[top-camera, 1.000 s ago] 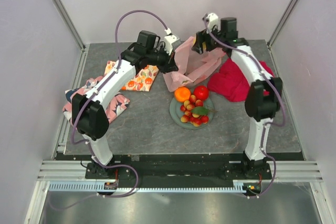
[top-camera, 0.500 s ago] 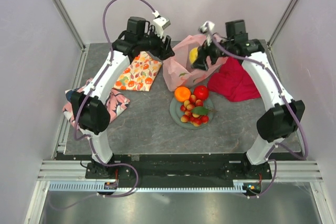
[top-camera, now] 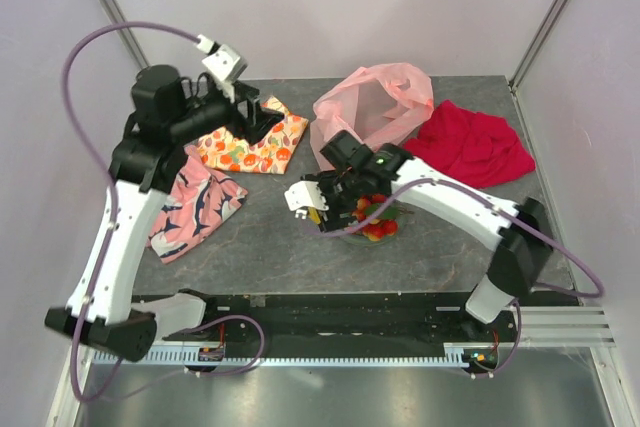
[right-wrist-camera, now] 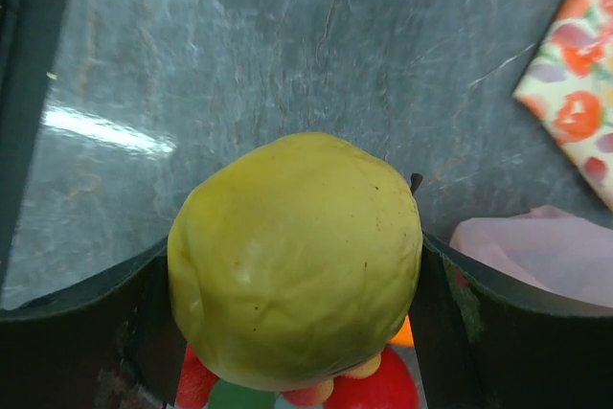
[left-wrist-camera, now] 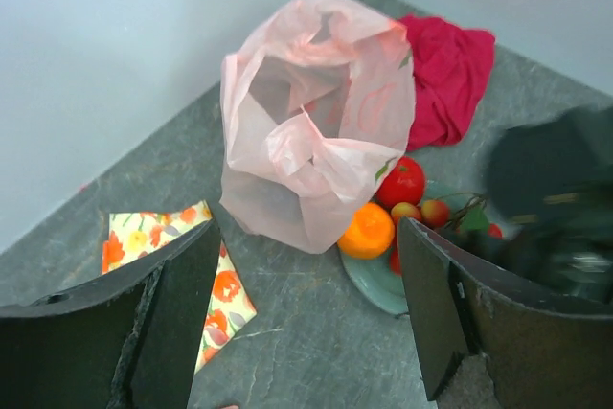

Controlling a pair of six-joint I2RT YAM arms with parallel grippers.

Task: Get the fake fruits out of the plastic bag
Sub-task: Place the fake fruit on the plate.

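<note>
White-and-black arms (top-camera: 112, 237), purple cables (top-camera: 130, 26)

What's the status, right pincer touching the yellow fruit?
Touching. Right wrist view: the yellow fruit sits pressed between both fingers of the right pincer.

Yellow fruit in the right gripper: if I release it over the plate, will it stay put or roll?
It will probably roll: the yellow fruit looks round and smooth, and the plate is heaped with other fruits, leaving little flat room. It looks rigid, not squashed in the right gripper, so the grip could slip.
</note>
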